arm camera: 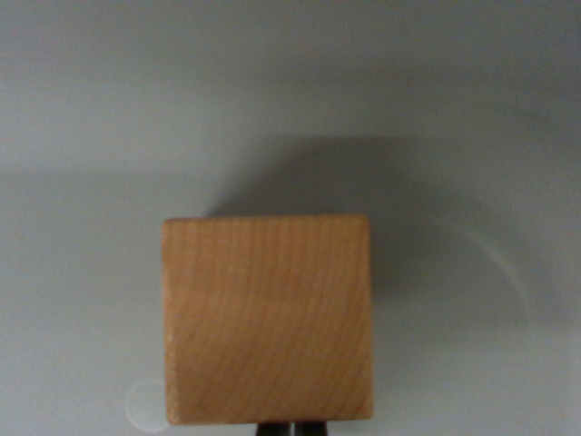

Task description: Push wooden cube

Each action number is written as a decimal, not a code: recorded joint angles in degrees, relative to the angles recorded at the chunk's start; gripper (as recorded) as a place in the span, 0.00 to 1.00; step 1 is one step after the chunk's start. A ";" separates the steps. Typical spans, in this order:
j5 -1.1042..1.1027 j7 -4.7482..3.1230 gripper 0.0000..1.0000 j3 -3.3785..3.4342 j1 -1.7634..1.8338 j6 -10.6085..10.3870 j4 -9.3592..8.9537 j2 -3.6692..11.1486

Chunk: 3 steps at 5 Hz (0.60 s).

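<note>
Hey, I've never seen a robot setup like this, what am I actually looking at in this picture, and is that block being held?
This single picture comes from a camera mounted on the wrist of a robot arm, looking down past its hand. The big light-brown wooden cube with visible grain sits on a plain pale grey surface and casts a shadow up and toward the wrist view's right. The two small dark tips at the bottom edge are the hand, right at the cube's near side. Nothing appears to be held; whether the tips touch the cube cannot be told.
</note>
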 joint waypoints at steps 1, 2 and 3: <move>0.04 0.18 1.00 0.09 0.01 0.68 1.66 0.99; 0.04 0.18 1.00 0.09 0.01 0.68 1.66 0.99; 0.07 0.33 1.00 0.17 0.02 1.21 2.97 1.76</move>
